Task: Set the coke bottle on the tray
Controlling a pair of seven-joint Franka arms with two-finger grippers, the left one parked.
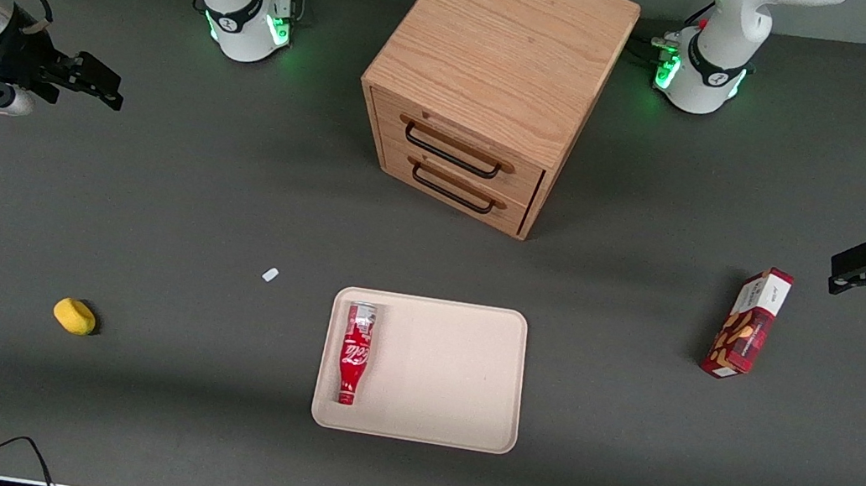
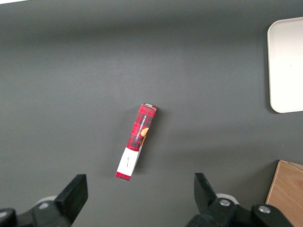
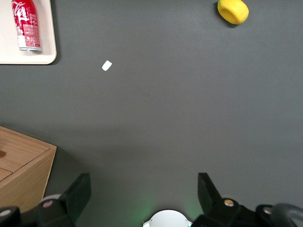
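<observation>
On the dark grey table [image 1: 237, 190], the largest thing is the wooden two-drawer cabinet [image 1: 499, 74], standing farther from the front camera than everything else, its two black-handled drawers shut. Nearer the camera, in front of those drawers, lies the beige tray [image 1: 457, 373], flat on the table. The coke bottle [image 1: 355, 352] lies on its side on the tray, along the tray's edge toward the working arm's end, its silver-grey base end pointing at the cabinet and its red cap pointing at the camera.

Off at the working arm's end of the table hangs the gripper [image 1: 87, 81], well apart from the tray and bottle; its two fingers stand wide apart and hold nothing, as the right wrist view also shows [image 3: 142, 196].

Toward the parked arm's end stands a red and white snack box [image 1: 748, 323]. A yellow sponge-like lump [image 1: 74, 315] lies toward the working arm's end, and a tiny white scrap [image 1: 270, 274] lies between it and the tray.
</observation>
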